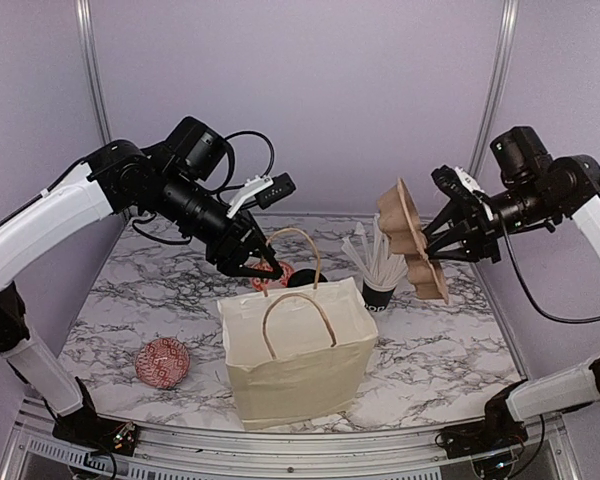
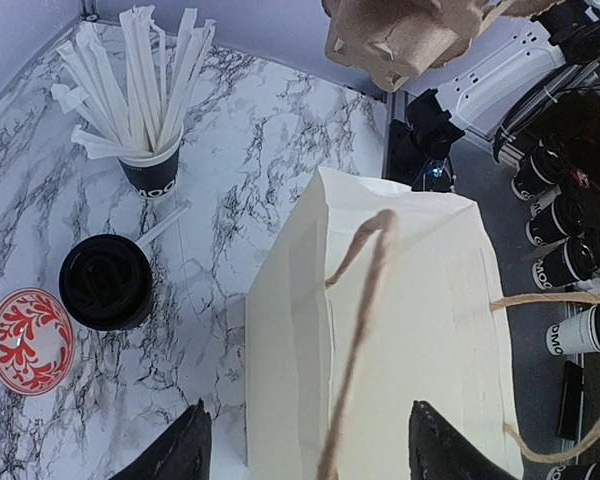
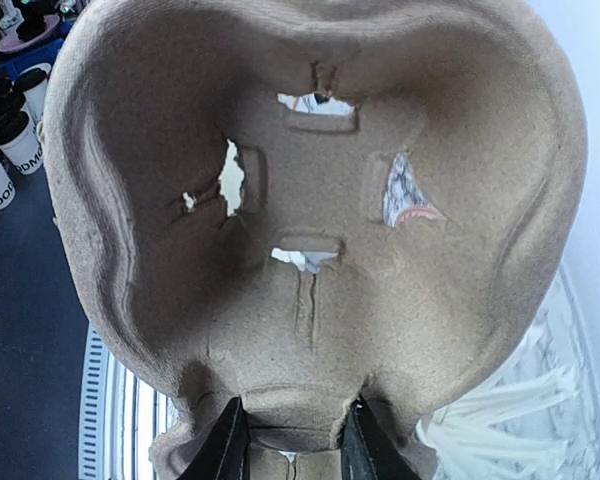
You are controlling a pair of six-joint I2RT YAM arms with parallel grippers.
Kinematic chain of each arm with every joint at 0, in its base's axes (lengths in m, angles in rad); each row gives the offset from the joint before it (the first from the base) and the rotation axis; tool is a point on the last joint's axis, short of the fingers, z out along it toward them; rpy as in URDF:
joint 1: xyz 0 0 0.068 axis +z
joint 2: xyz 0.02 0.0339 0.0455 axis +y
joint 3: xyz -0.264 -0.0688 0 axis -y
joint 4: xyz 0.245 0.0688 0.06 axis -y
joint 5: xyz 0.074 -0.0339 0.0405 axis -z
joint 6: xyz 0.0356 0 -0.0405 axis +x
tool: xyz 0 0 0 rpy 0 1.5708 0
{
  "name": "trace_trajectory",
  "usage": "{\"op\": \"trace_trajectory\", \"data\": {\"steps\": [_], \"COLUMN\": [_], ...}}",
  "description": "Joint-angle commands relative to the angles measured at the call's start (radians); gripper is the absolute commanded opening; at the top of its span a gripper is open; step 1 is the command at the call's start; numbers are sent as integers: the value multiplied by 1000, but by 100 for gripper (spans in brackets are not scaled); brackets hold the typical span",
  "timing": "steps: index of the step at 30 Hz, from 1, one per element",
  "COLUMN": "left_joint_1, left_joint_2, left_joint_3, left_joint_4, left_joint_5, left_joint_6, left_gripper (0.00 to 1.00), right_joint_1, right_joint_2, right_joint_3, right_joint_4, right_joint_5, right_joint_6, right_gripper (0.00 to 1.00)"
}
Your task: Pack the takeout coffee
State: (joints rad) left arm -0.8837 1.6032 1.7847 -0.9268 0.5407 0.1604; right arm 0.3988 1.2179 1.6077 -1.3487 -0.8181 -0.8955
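Holding my right pincer (image 3: 295,442) clamped on a brown moulded-pulp cup carrier (image 3: 180,330), left pincer (image 2: 310,445) apart above a cream paper bag (image 2: 420,300), black lidded paper cup (image 2: 105,282) on the marble worktop (image 2: 240,150) beside it.

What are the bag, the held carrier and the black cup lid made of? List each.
Bag: paper, matte cream, sharp creases.
Carrier: moulded pulp, seemingly; rough fibrous brown, torn holes.
Lid: probably plastic; smooth black, faint sheen, embossed top.
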Motion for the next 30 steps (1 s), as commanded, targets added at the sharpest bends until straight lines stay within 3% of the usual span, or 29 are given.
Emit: {"op": "trace_trajectory", "data": {"steps": [1, 5, 13, 30], "left_joint_1": [-7, -7, -5, -5], "left_joint_2": [-97, -150, -274, -394], "left_joint_3": [-18, -48, -87, -197], "left_joint_4": [1, 23, -3, 9], "left_joint_5": [5, -13, -163, -205], "left_joint_6": [-31, -54, -74, -102], "left_gripper": [69, 69, 71, 71], "right_joint_1": [46, 178, 517, 574], "right_joint_2": [66, 122, 203, 388], "right_joint_3": [184, 259, 240, 215], "right_joint_4": [52, 162, 294, 339], "right_joint_5": [-187, -209, -126, -133], "right_joint_6": [28, 104, 167, 159], "right_gripper": [26, 25, 24, 23]}}
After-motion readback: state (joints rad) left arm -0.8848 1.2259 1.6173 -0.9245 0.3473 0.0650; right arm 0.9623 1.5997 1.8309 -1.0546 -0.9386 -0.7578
